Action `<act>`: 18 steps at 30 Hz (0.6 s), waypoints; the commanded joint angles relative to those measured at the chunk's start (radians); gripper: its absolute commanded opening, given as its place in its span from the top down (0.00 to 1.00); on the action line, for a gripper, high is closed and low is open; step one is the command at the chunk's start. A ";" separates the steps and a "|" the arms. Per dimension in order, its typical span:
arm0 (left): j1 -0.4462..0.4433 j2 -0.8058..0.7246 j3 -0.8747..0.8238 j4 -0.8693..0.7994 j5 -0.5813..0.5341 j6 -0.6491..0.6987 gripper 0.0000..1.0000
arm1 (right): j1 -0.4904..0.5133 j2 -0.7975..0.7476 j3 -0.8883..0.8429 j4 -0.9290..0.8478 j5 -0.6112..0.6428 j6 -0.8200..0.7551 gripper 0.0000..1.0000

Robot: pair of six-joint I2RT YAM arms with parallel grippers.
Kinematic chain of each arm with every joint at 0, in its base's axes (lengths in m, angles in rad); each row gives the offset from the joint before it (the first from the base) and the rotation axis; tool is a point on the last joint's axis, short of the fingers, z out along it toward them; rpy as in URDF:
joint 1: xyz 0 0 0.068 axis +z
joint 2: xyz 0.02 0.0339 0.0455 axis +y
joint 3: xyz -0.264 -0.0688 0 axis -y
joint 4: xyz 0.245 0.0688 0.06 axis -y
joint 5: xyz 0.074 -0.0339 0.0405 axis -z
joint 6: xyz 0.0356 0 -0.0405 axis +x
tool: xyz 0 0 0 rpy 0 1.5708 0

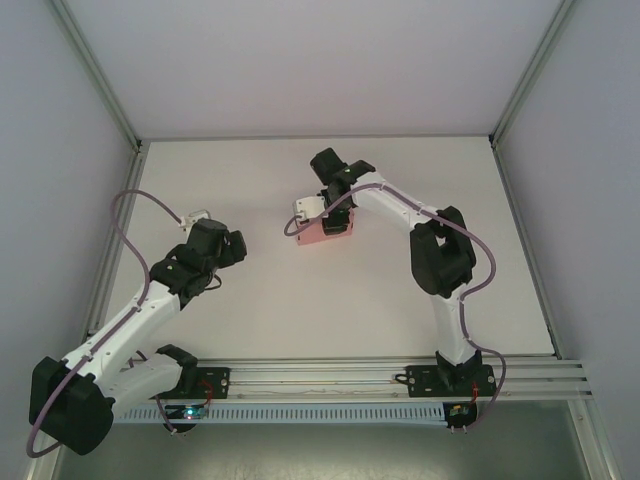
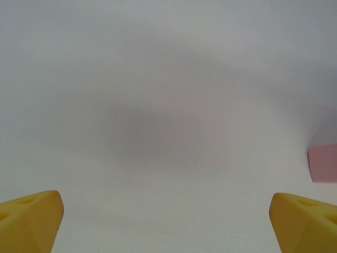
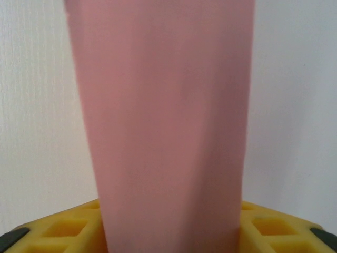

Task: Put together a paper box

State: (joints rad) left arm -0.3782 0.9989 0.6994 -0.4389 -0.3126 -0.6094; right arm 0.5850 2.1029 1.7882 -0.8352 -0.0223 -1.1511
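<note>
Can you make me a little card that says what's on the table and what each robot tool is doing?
table: white
paper box: pink, toward the far middle of the table
right tool: closing on the paper box, a yellow finger at each side
left tool: open wide, holding nothing, over bare table, apart from the paper box
</note>
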 commanded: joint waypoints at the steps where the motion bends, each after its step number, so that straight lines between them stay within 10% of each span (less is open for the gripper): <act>1: 0.000 -0.024 -0.011 -0.029 -0.034 -0.020 0.00 | 0.019 -0.011 -0.004 0.021 0.066 0.030 0.57; 11: 0.000 -0.049 -0.034 -0.013 -0.033 -0.024 0.00 | 0.142 -0.238 -0.565 0.923 0.531 0.066 0.68; 18: 0.001 -0.046 -0.039 -0.002 -0.013 -0.010 0.00 | 0.266 -0.262 -0.791 1.193 0.720 0.094 0.68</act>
State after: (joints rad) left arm -0.3782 0.9638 0.6674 -0.4416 -0.3149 -0.6136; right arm 0.8181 1.8523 1.0569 0.1421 0.5358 -1.0718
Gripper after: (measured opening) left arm 0.999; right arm 0.376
